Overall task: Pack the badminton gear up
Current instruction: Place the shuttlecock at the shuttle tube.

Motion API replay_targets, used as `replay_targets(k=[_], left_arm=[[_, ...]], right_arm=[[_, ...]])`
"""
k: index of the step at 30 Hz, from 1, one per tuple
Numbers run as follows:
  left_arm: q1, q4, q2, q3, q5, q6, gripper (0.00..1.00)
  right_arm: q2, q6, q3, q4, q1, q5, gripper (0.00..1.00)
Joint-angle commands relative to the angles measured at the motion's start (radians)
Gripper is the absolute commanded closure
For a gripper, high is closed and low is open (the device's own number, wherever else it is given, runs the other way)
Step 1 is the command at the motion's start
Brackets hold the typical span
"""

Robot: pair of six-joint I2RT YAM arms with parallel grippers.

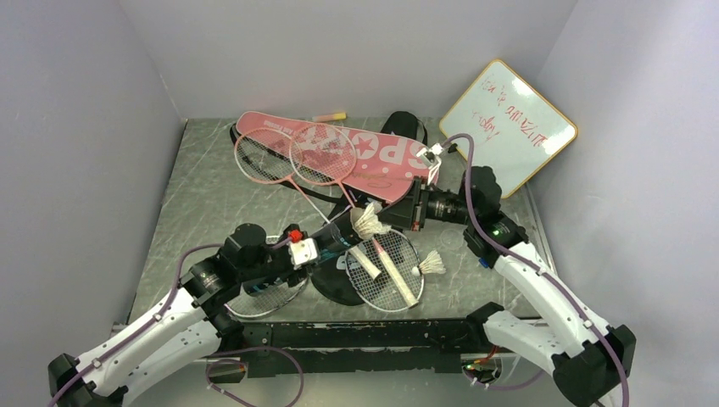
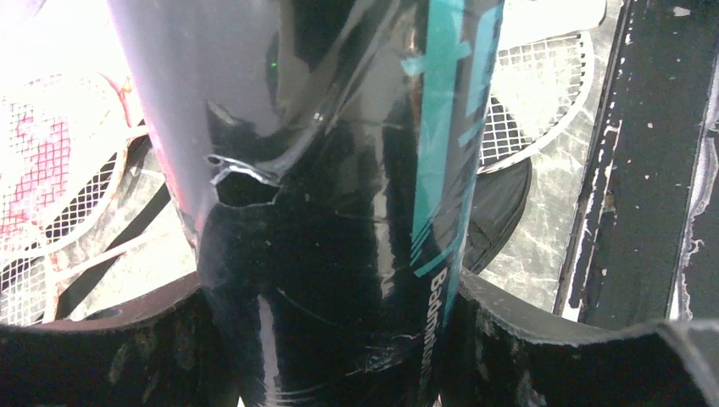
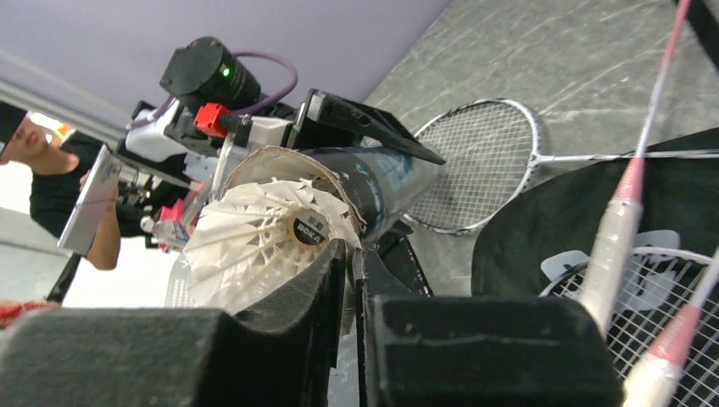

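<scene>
left pincer (image 1: 325, 247) clamps the tube (image 3: 383, 182); can't tell if right pincer (image 3: 352, 264) grips the shuttlecock (image 3: 254, 242) at its mouth. Light, crushable feathers, so I'd pinch the cork.

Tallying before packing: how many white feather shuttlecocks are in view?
2. One white feather shuttlecock is at the mouth of the dark tube, by the right gripper; the other lies on the table beside the white-framed racket. More may be hidden inside the tube.

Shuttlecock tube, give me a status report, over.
Left claw clamped on dark tube. Right claw nearly closed by shuttlecock at tube mouth, grip unclear. Second shuttlecock loose beside white racket.
</scene>
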Motion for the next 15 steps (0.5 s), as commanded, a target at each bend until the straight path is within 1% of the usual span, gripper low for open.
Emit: replay_targets(k=[1,4,6,7,12,15], left_arm=[[0.0,0.093,-0.001,0.012,0.069,-0.016,0.64],[0.0,0.095,0.001,0.009,0.081,-0.017,0.64],[0.0,0.095,0.003,0.01,0.08,-0.017,0.64],[0.0,0.093,0.003,0.01,0.076,-0.017,0.64],[0.0,0.09,-0.003,0.01,0.063,-0.016,0.64],[-0.001,0.091,-0.003,0.01,0.061,-0.016,0.64]], right_arm=[[0.022,-0.057,0.013,0.041,0.097,0.089,0.83],[0.061,-0.079,0.037,0.039,0.172,0.136,0.7],[0.085,-0.086,0.055,0.039,0.205,0.144,0.6],[0.095,-0.093,0.066,0.027,0.219,0.145,0.57],[0.12,-0.137,0.082,-0.024,0.279,0.185,0.47],[0.132,-0.152,0.074,-0.037,0.311,0.201,0.43]])
